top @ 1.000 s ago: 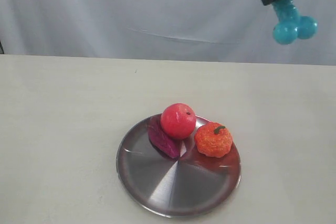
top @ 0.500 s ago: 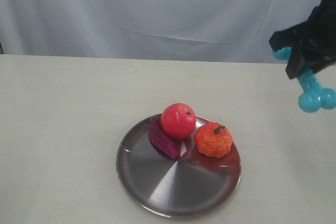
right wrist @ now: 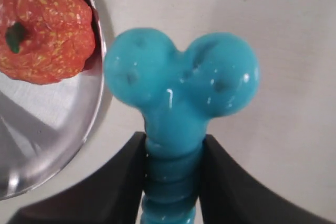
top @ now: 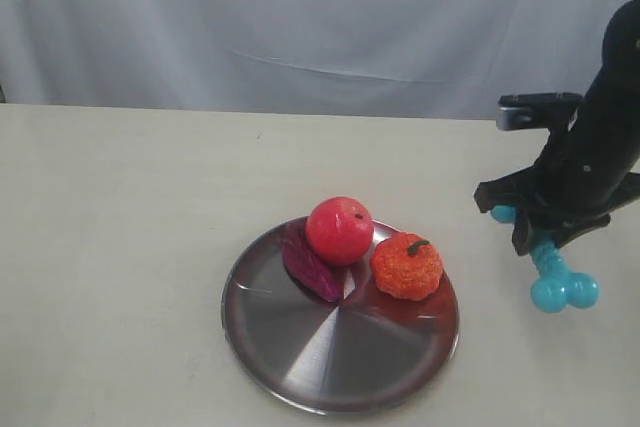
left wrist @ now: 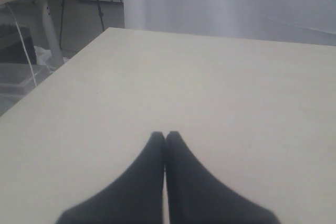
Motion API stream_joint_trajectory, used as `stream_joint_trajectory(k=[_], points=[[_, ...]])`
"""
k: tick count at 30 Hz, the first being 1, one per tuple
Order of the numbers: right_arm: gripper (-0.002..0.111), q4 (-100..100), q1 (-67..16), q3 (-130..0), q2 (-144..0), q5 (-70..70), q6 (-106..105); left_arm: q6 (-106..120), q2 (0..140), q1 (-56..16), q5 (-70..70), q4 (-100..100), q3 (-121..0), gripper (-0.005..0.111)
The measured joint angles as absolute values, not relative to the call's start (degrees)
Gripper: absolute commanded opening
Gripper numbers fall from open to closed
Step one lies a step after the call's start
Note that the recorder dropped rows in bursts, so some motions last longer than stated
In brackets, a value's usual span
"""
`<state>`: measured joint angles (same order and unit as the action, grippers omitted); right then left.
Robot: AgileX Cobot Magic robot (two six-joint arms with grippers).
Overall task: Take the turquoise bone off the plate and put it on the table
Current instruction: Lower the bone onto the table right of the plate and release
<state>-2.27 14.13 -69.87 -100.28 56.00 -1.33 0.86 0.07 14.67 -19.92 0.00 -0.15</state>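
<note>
Left claw (left wrist: 164,137), right claw (right wrist: 172,148): matte black, tapering wedges; right arm (top: 603,137) black.

table (top: 130,247) left of plate (top: 300,347): open | plate far half: apple (top: 339,230), pumpkin (top: 406,265) block | near half: bare

Bright, even, diffuse light; soft shadows; streaky glare on the plate (top: 300,347).

The plate (top: 330,362) lies on the table (top: 120,247), front of centre. Three toys sit on its rear half: a round fruit (top: 339,230) at the back, an oblong piece (top: 308,269) touching it on the left and front, and a pumpkin (top: 406,265) just right of them. Right of the plate, clear of its rim, the bone (top: 565,290) hangs in the right gripper (top: 545,243) over the table; a curtain (top: 300,27) hangs behind
</note>
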Motion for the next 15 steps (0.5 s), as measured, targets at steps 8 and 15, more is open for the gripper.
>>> stream_joint_trajectory(k=[8, 15], points=[[0.0, -4.5, 14.1, -68.6, -107.5, 51.4, -1.3, 0.9, 0.1, 14.7, -19.9, 0.0, -0.1, 0.0], [0.0, -4.9, 14.1, -68.6, -112.3, 48.8, -1.2, 0.9, 0.1, 14.7, -19.9, 0.0, -0.1, 0.0]])
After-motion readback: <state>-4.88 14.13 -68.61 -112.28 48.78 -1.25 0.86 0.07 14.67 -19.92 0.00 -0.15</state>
